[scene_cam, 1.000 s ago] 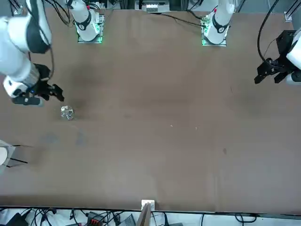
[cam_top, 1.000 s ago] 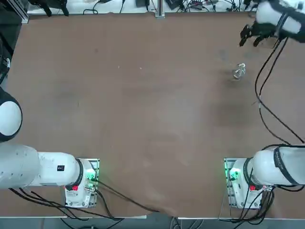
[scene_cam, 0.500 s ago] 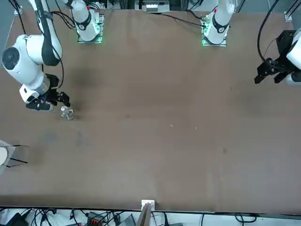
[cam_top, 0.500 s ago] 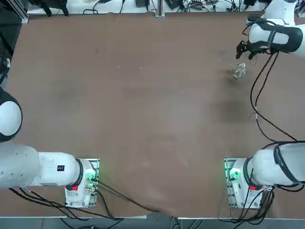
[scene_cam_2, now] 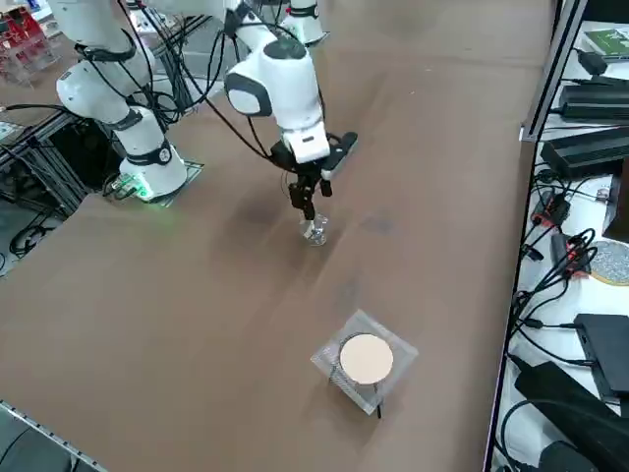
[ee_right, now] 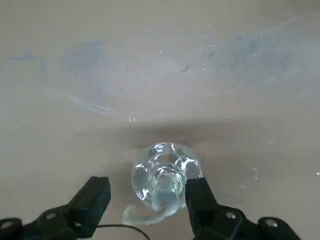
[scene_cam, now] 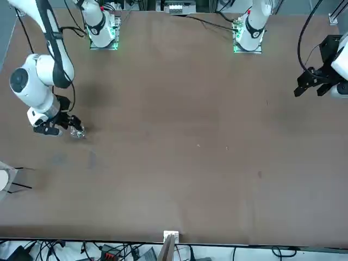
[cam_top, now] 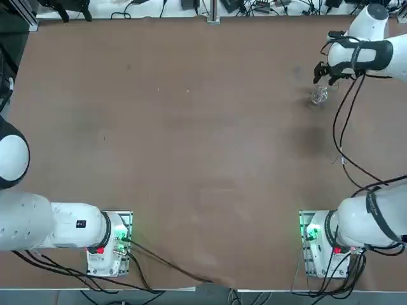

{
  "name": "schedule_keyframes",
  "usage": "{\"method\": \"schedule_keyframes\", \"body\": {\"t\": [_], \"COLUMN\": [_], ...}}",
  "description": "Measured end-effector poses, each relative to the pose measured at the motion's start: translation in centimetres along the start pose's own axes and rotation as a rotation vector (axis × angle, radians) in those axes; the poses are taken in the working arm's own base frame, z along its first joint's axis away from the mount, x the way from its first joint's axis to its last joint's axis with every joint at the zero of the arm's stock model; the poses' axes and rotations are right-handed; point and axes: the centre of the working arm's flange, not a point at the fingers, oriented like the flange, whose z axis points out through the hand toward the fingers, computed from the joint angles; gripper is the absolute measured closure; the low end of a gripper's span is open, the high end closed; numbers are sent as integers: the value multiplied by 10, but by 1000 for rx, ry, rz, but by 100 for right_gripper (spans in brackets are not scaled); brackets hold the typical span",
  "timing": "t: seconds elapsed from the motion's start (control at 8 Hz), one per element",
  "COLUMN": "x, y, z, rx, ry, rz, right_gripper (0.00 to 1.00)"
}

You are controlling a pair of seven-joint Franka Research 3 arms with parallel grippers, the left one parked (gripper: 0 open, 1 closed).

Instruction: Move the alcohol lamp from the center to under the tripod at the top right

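The brown worktop is mostly bare and scuffed, with cables and equipment crowding the benches beyond its far and right-hand edges. The alcohol lamp stands upright near the far right corner of the worktop, well apart from the tripod, which sits closer still to that corner under its round pale disc. The right gripper hangs right over the lamp, released, its fingers standing apart on either side of the glass; one looks just beside the neck, the other farther off. To grasp well, it seems best to centre the lamp between the fingers first, then descend and close gently on the body, since smooth glass could slip or tip sideways.
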Motion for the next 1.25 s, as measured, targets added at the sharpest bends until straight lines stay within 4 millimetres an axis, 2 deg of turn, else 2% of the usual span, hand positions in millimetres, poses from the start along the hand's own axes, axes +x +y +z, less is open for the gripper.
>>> {"method": "schedule_keyframes", "body": {"t": [0.38,0.5,0.75,0.88,1.12,1.25], "x": [-1,-2,-3,-4,-6,-5], "y": [6,9,12,13,13,14], "z": [13,14,16,17,20,20], "rx": [0,0,0,-1,-1,-1], "ry": [-16,-18,-22,-27,-39,-38], "rz": [12,16,22,23,24,26], "right_gripper": [13,17,29,41,53,64]}}
